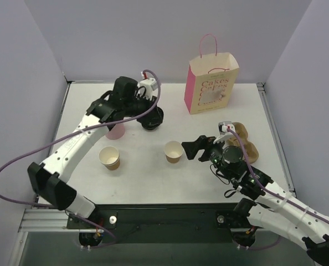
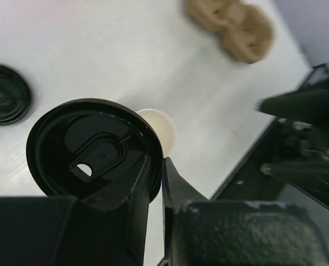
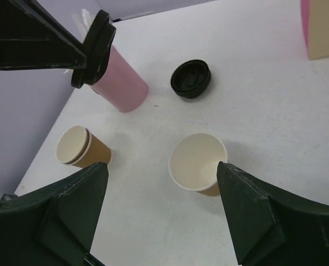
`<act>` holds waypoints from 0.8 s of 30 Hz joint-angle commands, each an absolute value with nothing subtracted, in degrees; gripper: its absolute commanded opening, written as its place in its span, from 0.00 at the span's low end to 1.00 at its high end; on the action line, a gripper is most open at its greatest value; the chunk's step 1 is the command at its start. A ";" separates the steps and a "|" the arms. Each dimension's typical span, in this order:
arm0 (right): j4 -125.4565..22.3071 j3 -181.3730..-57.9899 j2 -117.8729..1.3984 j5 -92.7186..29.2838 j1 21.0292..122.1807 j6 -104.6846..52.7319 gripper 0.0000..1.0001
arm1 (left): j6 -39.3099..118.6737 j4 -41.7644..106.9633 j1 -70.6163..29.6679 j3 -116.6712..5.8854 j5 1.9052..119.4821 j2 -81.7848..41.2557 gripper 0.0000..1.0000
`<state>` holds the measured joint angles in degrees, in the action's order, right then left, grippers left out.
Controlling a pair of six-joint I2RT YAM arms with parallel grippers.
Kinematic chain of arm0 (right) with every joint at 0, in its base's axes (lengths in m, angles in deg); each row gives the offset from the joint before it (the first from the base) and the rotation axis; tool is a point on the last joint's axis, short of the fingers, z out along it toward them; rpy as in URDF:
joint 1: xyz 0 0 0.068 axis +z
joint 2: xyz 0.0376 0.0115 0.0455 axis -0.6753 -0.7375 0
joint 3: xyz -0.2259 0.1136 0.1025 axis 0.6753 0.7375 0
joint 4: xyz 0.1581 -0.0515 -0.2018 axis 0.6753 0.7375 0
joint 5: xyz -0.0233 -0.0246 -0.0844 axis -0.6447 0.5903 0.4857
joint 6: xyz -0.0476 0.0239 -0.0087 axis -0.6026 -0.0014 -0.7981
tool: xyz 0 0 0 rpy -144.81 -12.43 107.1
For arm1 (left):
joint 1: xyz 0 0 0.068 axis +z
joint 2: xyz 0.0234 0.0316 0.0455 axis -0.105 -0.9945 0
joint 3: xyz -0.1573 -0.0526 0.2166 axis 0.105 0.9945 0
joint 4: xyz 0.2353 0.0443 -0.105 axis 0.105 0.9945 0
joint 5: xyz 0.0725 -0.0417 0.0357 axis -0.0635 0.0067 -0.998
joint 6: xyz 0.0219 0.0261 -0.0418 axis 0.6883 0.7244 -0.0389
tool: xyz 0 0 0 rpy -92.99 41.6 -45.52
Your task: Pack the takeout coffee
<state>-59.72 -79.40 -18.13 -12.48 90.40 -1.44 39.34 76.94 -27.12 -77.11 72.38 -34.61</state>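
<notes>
The takeout coffee is not yet one piece: its paper cup [image 3: 198, 163] stands lidless near the middle of the table [image 1: 153, 183], while its black lid [image 2: 92, 149] is held aloft farther back, pinched by the rim in the clenched left gripper [image 2: 156, 174]. The right gripper [image 3: 162, 169] is spread wide above and to the right of the cup, not yet around it. A spare lid [image 3: 191, 78] lies flat on the table near a pink cup [image 3: 123, 86]. A second cup [image 3: 78, 147], apparently two nested, stands to the left, with the pink paper bag [image 1: 211, 83] at the back and a cardboard carrier [image 1: 245, 141] on the right. The likely trouble: with only its rim gripped, the lid could tilt or slip as it comes down and seat crooked. The right jaws, closing off-centre, could tip the light cup or dent its paper wall. From above, the held lid is lost in the dark bulk of the left wrist. The inside of the bag cannot be seen, and the carrier is only a blur from the left wrist.
</notes>
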 commanded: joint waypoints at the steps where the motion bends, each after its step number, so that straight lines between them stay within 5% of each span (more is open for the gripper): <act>1: -83.70 -74.29 -16.97 -22.74 89.15 -0.19 0.79 | 31.41 65.22 -25.35 -67.88 91.17 -24.24 0.24; 14: -102.89 -71.29 -23.73 -35.77 88.18 1.74 0.67 | 15.50 43.94 -24.56 -50.38 106.92 -9.99 0.24; 24: -117.95 -65.94 -29.17 -30.94 88.09 25.98 0.54 | 10.66 29.80 -24.56 -45.19 107.10 -5.86 0.24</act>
<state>-101.45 -69.22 -27.29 -33.64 88.21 14.15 14.07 41.60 -24.89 -46.20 105.34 -7.77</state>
